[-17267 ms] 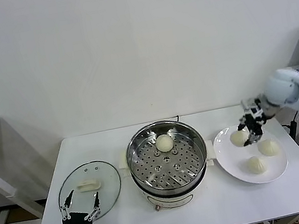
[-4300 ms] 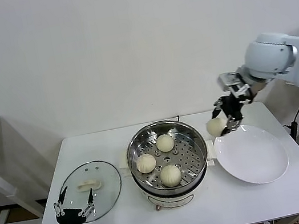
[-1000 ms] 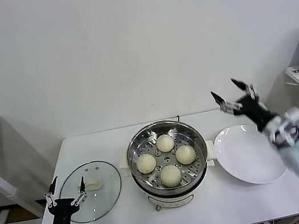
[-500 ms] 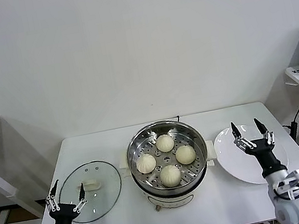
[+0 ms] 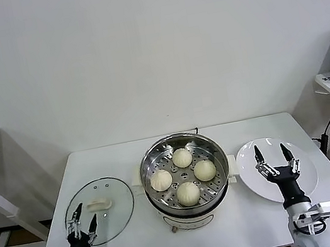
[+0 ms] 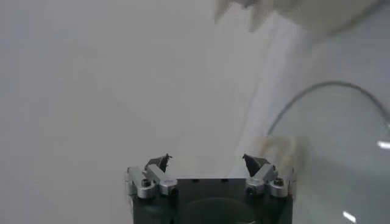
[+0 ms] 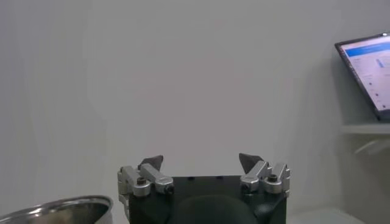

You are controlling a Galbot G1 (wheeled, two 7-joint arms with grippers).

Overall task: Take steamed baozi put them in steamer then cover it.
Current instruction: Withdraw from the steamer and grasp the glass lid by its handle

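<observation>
sitting in the big shiny round steel steamer pot (image 5: pixel 184 168), four small cream-white dough buns (image 5: pixel 188 193), round clear glass lid (image 5: pixel 100 210) flat on the white table (image 5: pixel 234 223), left claw (image 5: pixel 82 226) wide by its near edge, right claw (image 5: pixel 274 164) wide over the flat white plate (image 5: pixel 277 169)

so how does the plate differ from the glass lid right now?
The plate is opaque white and lies on the right of the steamer; the glass lid is clear and lies on the steamer's left. The lid carries a cream handle; the plate is bare. Both are round, flat on the table, with an open gripper above the near edge.
</observation>
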